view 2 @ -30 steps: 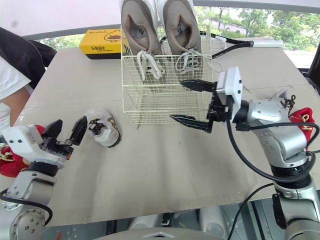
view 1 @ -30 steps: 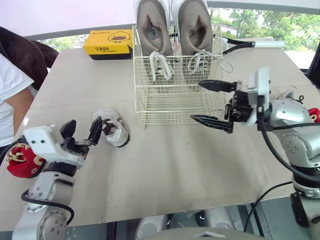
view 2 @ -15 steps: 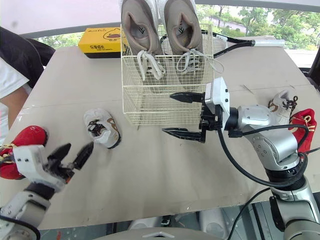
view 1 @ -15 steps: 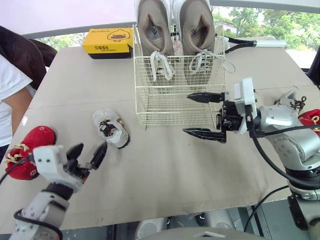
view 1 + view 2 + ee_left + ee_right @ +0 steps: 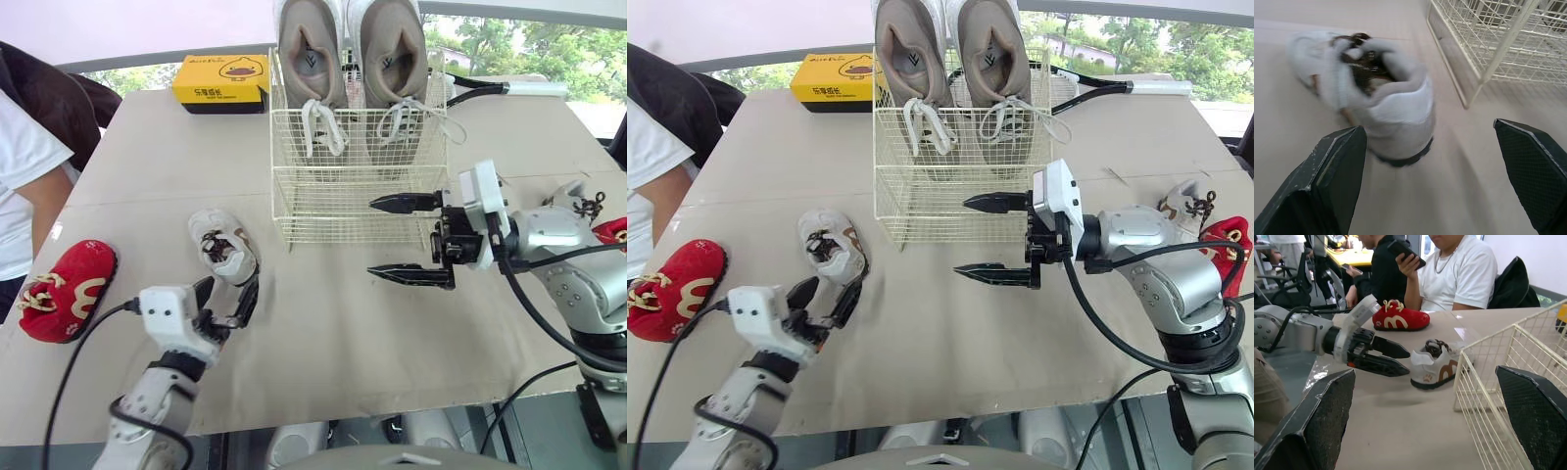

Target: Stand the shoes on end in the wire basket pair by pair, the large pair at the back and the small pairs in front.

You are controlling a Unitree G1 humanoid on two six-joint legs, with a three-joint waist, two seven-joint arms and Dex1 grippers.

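Observation:
Two large grey shoes (image 5: 312, 54) (image 5: 392, 54) stand on end at the back of the wire basket (image 5: 358, 201). A small white shoe (image 5: 225, 257) lies on the table left of the basket. My left gripper (image 5: 227, 297) is open just in front of it, its jaws to either side of the heel without touching; the left wrist view has the white shoe (image 5: 1371, 98) close ahead. A red shoe (image 5: 67, 289) lies at the far left. In front of the basket, my right gripper (image 5: 402, 240) hangs open and empty. Another white shoe (image 5: 1183, 201) and red shoe (image 5: 1220, 240) lie behind my right arm.
A yellow box (image 5: 220, 83) sits at the back left. A black and white handle (image 5: 509, 88) lies behind the basket. A person (image 5: 24, 166) sits at the table's left edge; more people (image 5: 1459, 274) sit beyond in the right wrist view.
My left gripper pulled back toward the front edge, then swung right and forward up to the white shoe's heel. The right gripper drifted slightly lower in front of the basket.

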